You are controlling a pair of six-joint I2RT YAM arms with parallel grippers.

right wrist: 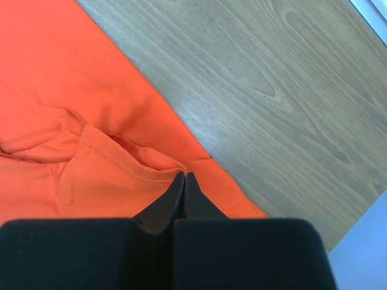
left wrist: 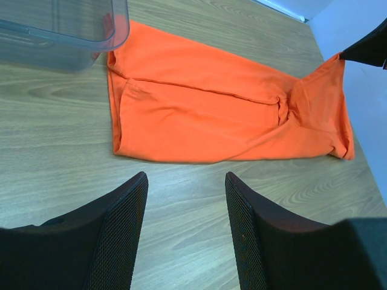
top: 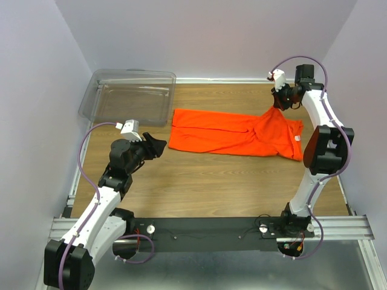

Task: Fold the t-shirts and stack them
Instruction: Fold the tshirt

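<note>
Right hand (right wrist: 183, 180) clamped on orange t-shirt (top: 224, 130) hem, corner lifted; left hand (top: 156, 145) wide, empty. Shirt looks partly folded on surface (top: 199, 181), nothing stacked yet.

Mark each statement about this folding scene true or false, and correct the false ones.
1. The right gripper is shut on an edge of the t-shirt. True.
2. The left gripper holds the t-shirt. False: it is open and apart from the cloth.
3. The bin is clear and stands at the table's far left. True.
4. The t-shirt lies inside the bin. False: it lies on the table, outside the bin.
5. Two t-shirts are stacked. False: only one is in view.
</note>
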